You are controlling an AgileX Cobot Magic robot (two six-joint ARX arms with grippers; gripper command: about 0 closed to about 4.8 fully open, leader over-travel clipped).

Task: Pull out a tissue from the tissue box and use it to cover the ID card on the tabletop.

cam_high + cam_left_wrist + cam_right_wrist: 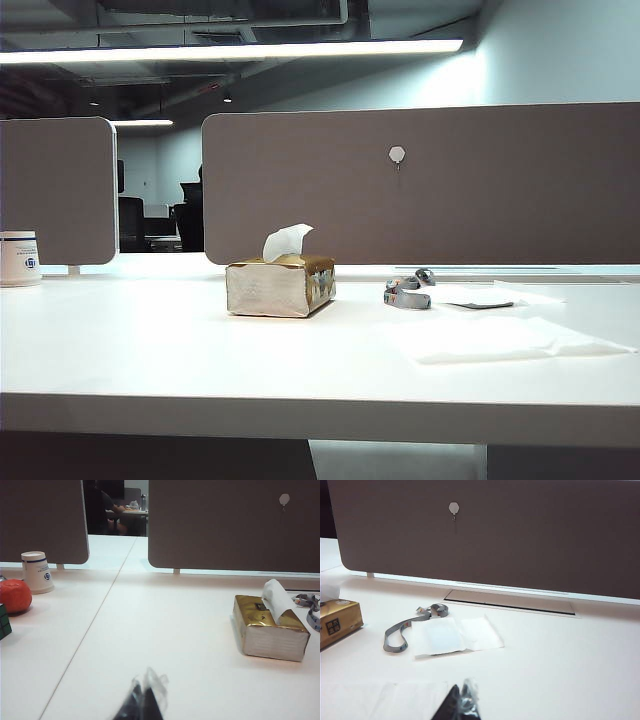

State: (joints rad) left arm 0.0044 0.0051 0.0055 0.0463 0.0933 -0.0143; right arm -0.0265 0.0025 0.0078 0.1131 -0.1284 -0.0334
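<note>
The tissue box [281,285] stands mid-table, gold-brown on top, with a white tuft [287,241] sticking up. To its right the grey lanyard [408,291] lies bunched on the tabletop [150,340]. It runs under a flat white tissue [456,636], through which the ID card [439,636] shows as a faint bluish patch. A second tissue sheet [500,338] lies nearer the front edge. Neither gripper appears in the exterior view. My left gripper [145,700] hangs shut and empty, well short of the tissue box [270,628]. My right gripper [460,702] is shut and empty, short of the covered card.
A white cup [38,571], an orange fruit [15,596] and a puzzle cube [4,621] sit at the far left. Grey-brown divider panels [420,185] close off the back. A cable slot [510,601] runs along the panel's foot.
</note>
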